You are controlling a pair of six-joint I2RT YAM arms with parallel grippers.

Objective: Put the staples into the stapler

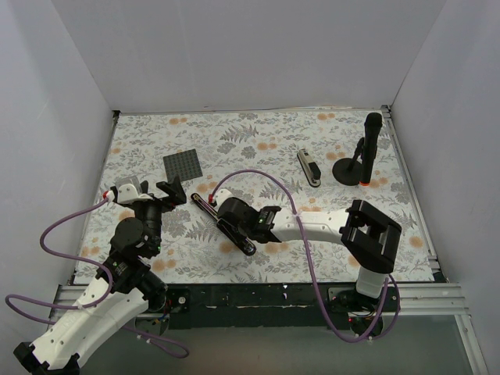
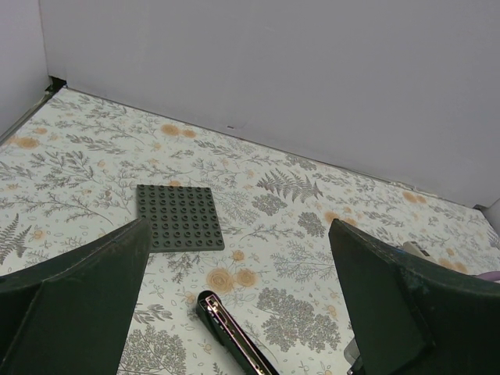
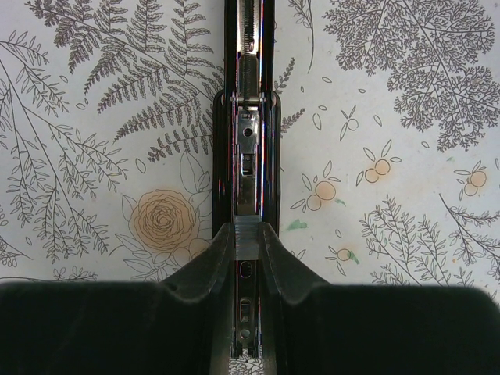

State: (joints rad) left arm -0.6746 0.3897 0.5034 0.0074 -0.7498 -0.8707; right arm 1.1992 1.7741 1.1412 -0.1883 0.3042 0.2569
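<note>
The stapler (image 1: 244, 244) lies opened out flat on the flowered table, its silver channel (image 3: 247, 141) facing up. My right gripper (image 3: 247, 231) hangs straight over that channel, shut on a small silver-grey block of staples (image 3: 247, 242) held just above the metal. From above, the right gripper (image 1: 222, 209) covers the stapler's middle. My left gripper (image 1: 173, 190) hovers to the left with its fingers wide apart and nothing between them. In the left wrist view the left gripper (image 2: 241, 234) frames the stapler's rounded black tip (image 2: 223, 319). A clear plastic box shows, partly hidden behind the left gripper.
A dark grey studded baseplate (image 1: 182, 165) lies at the back left, also in the left wrist view (image 2: 181, 217). A tall black stand with a round base (image 1: 361, 160) is at the back right, with a small black and silver oblong item (image 1: 309, 167) beside it. White walls enclose the table.
</note>
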